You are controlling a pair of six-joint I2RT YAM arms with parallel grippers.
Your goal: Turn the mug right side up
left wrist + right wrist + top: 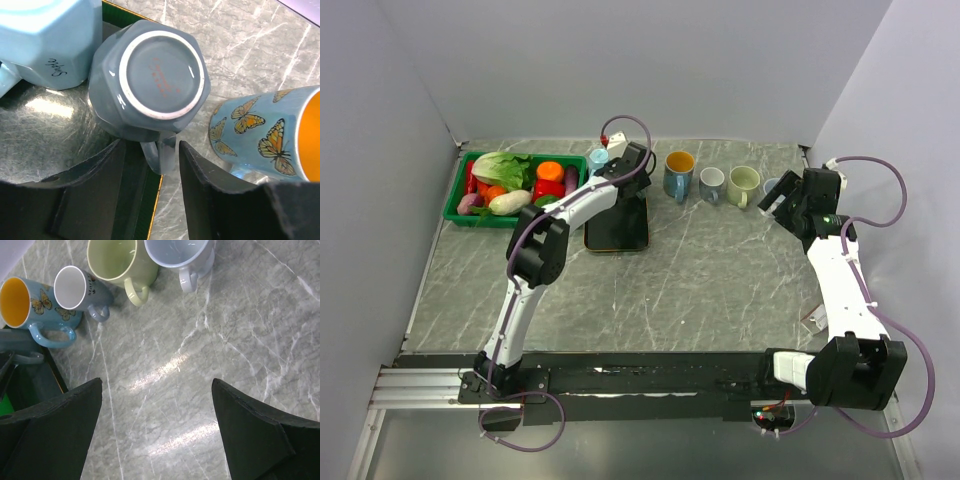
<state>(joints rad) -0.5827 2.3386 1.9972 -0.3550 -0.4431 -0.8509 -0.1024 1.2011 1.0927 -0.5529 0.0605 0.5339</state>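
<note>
A grey-blue mug stands upside down, its white-ringed base facing up, at the edge of a dark tray. Its handle points toward my left gripper, whose open fingers straddle the handle; the right finger is close to it and the left has a gap. In the top view the left gripper covers this mug at the far end of the tray. My right gripper is open and empty above bare table, in the top view at the right.
A light blue mug stands beside the upside-down one on the tray. A butterfly mug lies close on its right. A grey mug, a yellow-green mug and a pale mug continue the row. A green vegetable basket sits far left.
</note>
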